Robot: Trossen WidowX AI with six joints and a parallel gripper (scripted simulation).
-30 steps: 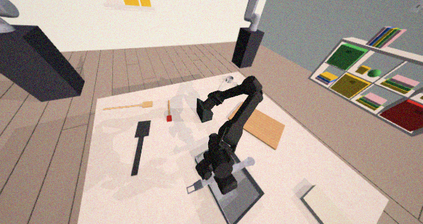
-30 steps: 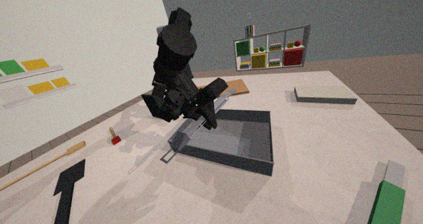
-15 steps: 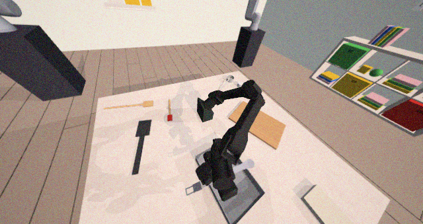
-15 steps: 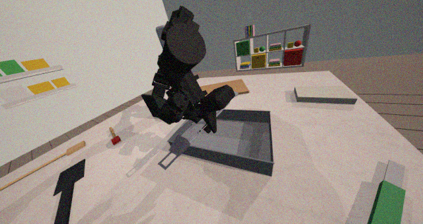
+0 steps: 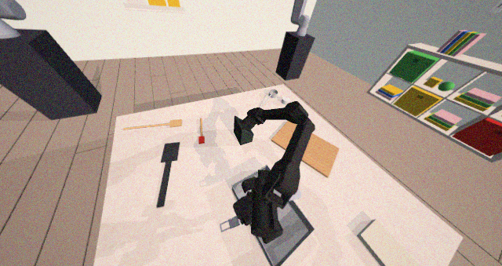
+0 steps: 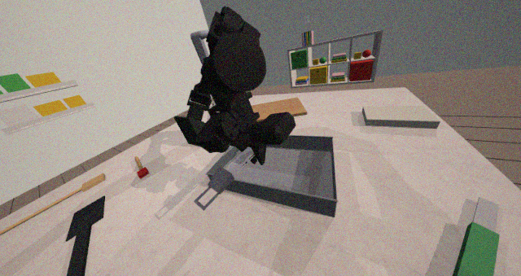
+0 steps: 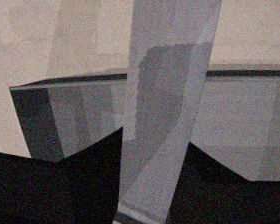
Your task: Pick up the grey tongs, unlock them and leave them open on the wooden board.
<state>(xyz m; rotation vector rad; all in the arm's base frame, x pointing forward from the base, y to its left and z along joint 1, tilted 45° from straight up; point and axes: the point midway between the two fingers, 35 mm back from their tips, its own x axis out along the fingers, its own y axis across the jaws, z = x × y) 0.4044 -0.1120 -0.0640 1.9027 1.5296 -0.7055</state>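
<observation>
The grey tongs (image 6: pixel 221 177) are gripped mid-length by the gripper (image 7: pixel 151 176), its fingers closed on both arms, and are held slanting over the near rim of the roasting tin (image 6: pixel 309 199), hinge end low over the white table (image 6: pixel 387 178). A stiff, light, smooth tool is suggested; the mid-length hold seems suited to squeezing. The wooden board (image 5: pixel 319 152) is seen well apart.
</observation>
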